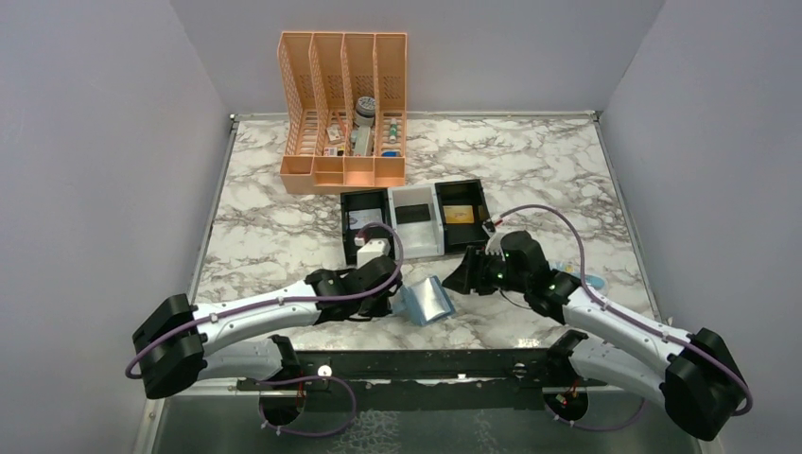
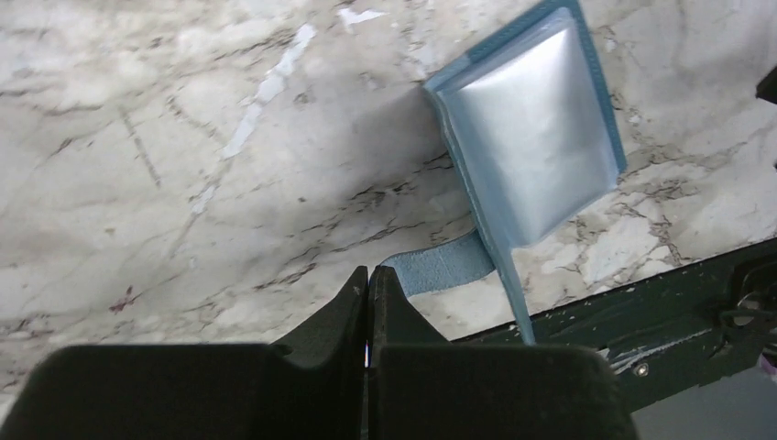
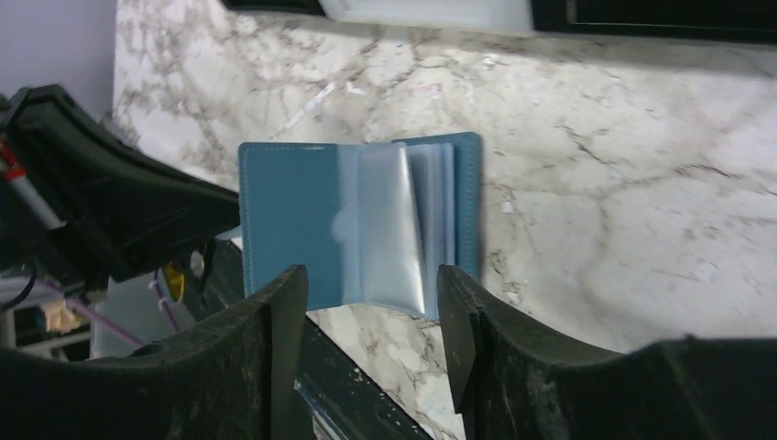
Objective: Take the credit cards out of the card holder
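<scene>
So we're looking at the card holder point(image 3: 293, 220) sitting open near the front edge of the table, right between the two arms. Its blue cover is spreading out and its clear sleeves point(image 3: 389, 229) are fanning up.

We're guessing the left gripper point(image 2: 368, 273) is doing anchor duty. Its fingers are pressing fully together and the edge of the left cover flap is running right into the tips, so it looks like it's nipping that flap to stop the thing flopping shut.

The right gripper point(image 3: 371, 275) is hanging just to the right of the holder with its fingers roughly half spread and nothing between them. It's lining up on the sleeves, probably to fish a card out.

We're not seeing any card in those sleeves for sure, they're too shiny. A black card point(image 1: 411, 214) is lying in the middle bay of the tray point(image 1: 344, 227) just behind.

Everything's sitting on a marble-pattern table point(image 1: 274, 236), with an orange file rack point(image 1: 345, 95) standing at the back and plain lilac-grey walls point(image 1: 95, 142) boxing it in.
</scene>
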